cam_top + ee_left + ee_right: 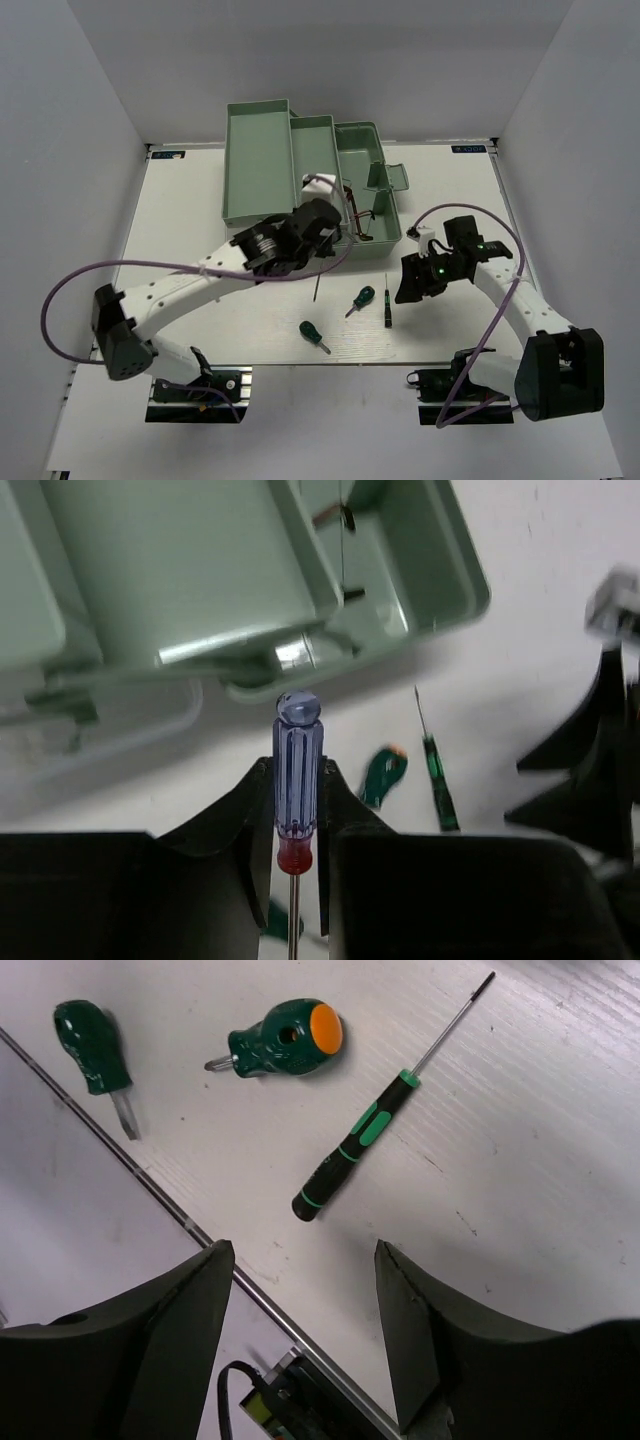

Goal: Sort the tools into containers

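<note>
Nearest you, 2 stubby green screwdrivers (pixel 285 1038) and 1 slim black-green screwdriver (pixel 355 1150) lie on the table (pixel 180 200). R gripper (pixel 300 1255) hangs over them, jaws apart, empty. Farther, L gripper (pixel 295 765) is clamped on 1 blue-handled screwdriver (pixel 296 750), at the front of 1 mint toolbox (pixel 260 160), trays folded out.

Screwdriver handle (pixel 296 770) — translucent, seemingly glossy plastic

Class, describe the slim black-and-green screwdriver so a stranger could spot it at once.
Start at the mint-green toolbox at the far side of the white table. In front of it lie three loose screwdrivers; the slim screwdriver is rightmost. Unlike its two stubby green-handled neighbours, it is long and thin, with a black handle banded in green.
</note>
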